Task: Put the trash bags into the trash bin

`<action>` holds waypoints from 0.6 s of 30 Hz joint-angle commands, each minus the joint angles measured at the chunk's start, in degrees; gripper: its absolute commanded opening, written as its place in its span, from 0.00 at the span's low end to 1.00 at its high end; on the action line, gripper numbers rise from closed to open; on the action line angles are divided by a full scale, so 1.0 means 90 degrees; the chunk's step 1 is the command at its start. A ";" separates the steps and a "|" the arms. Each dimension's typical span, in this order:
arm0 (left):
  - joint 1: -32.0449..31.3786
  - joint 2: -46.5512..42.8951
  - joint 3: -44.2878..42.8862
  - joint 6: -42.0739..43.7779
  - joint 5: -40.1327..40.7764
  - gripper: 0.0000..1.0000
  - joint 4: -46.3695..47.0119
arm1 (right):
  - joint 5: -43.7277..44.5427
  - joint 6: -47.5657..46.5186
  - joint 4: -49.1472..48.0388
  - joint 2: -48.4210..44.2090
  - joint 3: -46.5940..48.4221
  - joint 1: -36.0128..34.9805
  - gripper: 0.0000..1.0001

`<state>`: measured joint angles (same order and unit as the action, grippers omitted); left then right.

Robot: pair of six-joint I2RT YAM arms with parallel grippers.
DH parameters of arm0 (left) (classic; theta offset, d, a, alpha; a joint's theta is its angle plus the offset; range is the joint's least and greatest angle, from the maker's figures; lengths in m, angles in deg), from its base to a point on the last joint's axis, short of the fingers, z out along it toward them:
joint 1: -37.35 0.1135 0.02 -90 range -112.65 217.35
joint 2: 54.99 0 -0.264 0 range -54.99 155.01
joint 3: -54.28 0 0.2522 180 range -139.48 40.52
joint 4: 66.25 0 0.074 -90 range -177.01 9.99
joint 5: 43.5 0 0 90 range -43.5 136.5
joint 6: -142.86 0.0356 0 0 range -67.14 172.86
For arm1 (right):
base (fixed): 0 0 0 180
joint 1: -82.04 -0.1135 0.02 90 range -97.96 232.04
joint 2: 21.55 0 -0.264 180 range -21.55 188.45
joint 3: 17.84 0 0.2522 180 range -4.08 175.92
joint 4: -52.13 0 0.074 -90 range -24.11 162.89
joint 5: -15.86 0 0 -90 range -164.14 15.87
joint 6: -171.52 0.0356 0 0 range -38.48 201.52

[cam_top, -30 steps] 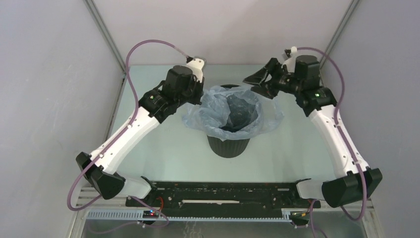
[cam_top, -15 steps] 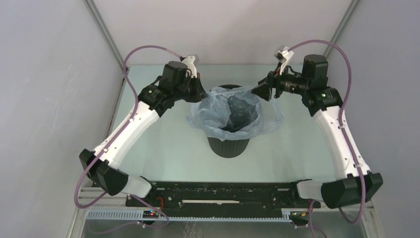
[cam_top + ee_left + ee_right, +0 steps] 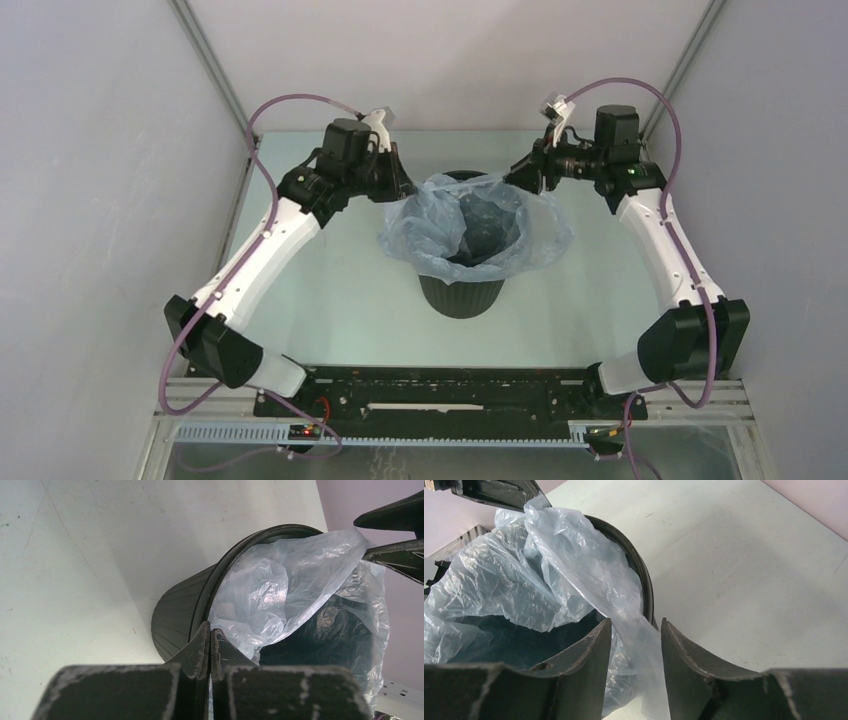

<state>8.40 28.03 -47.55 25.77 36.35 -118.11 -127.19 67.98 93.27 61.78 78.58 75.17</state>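
Clerk: Materials and form, please.

Inspector: Trash bin: black plastic, round, tapering toward the base. Vertical ribs run around the lower wall, with a smooth band and a rolled rim above. It stands upright at the middle of the pale, lightly scuffed table. Trash bag: thin, translucent, pale blue film, heavily crinkled and glossy along the creases.

Clerk: Position of the bag?

Inspector: Its mouth is open and its body hangs inside the bin, where the dark interior shows through the film. Loose film spills over the rim from 3 to 5 o'clock and again around 8 to 9 o'clock. The black rim shows bare at 12 o'clock.

Clerk: Jaws?

Inspector: Left gripper, at the bin's 10 o'clock: the 2 fingers are pressed together at the tips, pinching a raised fold of the film. Right gripper, at the bin's 2 o'clock: the jaws are spread, 1 finger on either side of a strip of film that rises from the rim and passes through the gap. They are not closed on it.

Clerk: Finger surfaces?

Inspector: Dark and matte, worn grey along the edges.

Clerk: Markings?

Inspector: Print on the film cannot be read in any of the 3 views.
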 commanded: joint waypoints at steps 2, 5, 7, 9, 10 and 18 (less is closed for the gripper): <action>0.0166 0.0129 -0.0056 -0.0183 -0.0410 0.00 0.0176 | -0.0009 0.0599 -0.0702 0.0244 0.0193 -0.0004 0.42; 0.0216 0.0173 -0.0075 -0.0208 -0.0486 0.00 0.0224 | 0.0067 0.0896 -0.0563 0.0511 0.0472 -0.0005 0.31; 0.0237 0.0210 -0.0105 -0.0217 -0.0542 0.00 0.0248 | 0.0094 0.1022 -0.0522 0.0612 0.0557 -0.0013 0.26; 0.0260 0.0236 -0.0111 -0.0221 -0.0571 0.00 0.0250 | 0.0174 0.1121 -0.0558 0.0647 0.0546 -0.0010 0.18; 0.0279 0.0246 -0.0102 -0.0235 -0.0563 0.00 0.0250 | 0.0289 0.1221 -0.0572 0.0665 0.0556 -0.0001 0.13; 0.0725 0.0365 0.0131 -0.0818 -0.1041 0.00 0.0553 | 0.0835 0.2211 0.0015 0.0949 0.0875 0.0034 0.00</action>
<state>12.51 30.37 -47.53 22.28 30.67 -115.23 -122.54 81.64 91.89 69.65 84.24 75.21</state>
